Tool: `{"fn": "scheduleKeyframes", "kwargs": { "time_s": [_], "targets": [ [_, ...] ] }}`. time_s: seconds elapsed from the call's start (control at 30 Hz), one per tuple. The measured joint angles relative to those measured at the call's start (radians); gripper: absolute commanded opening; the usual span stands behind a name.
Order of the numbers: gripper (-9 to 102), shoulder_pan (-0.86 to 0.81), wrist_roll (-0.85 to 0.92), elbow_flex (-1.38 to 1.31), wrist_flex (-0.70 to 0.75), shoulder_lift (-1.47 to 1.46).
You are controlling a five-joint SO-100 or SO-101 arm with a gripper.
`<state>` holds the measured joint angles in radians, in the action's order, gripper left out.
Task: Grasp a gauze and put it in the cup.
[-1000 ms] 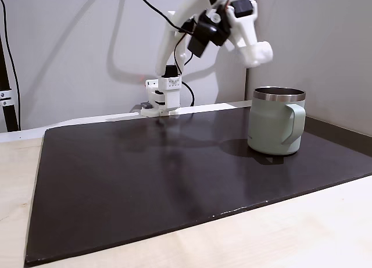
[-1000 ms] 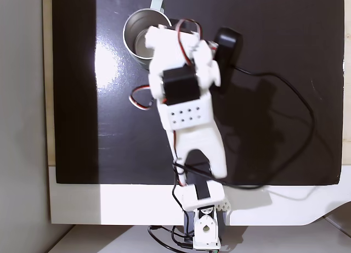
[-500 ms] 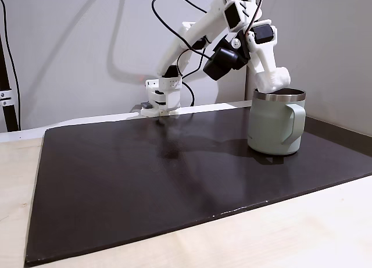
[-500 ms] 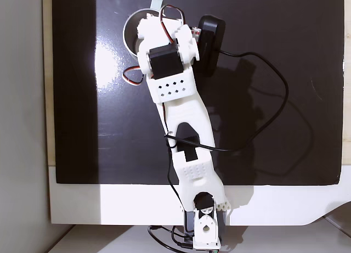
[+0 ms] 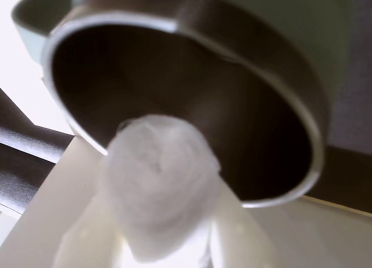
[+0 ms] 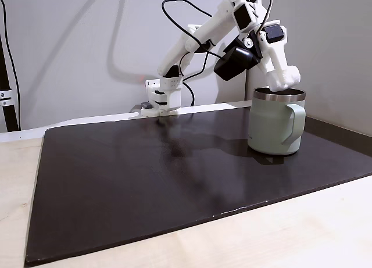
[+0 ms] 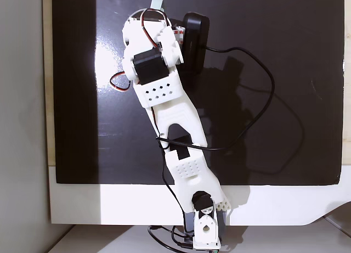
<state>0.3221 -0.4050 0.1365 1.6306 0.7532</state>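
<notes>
One gauze (image 5: 158,186), a soft white roll, sits pinched between my jaws, which are closed snugly on it. In the wrist view it hangs just at the near lip of the cup (image 5: 192,99), whose dark steel inside looks bare as far as I can see. In the side fixed view my gripper (image 6: 286,79) hovers right over the cup's (image 6: 275,124) steel rim, toward its far side, the handle pointing to the right. From above, my arm covers most of the cup (image 7: 157,1) near the far left of the black mat (image 7: 285,55).

I judge I am at the delivery step: the roll is carried, not yet released. Next I should part my jaws and let it fall in. Let go too soon and it may catch the lip and tumble outside.
</notes>
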Motion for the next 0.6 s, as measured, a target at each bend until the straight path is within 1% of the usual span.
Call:
{"fn": "scheduleKeyframes", "kwargs": {
  "time_s": [0.1, 0.17, 0.23, 0.6],
  "targets": [
    [29, 0.006, 0.008, 0.000, 0.011, 0.000],
    [34, 0.008, 0.008, 0.000, 0.021, 0.000],
    [36, 0.008, 0.008, 0.000, 0.029, 0.000],
    [35, 0.008, 0.008, 0.000, 0.029, 0.000]
  ]
}}
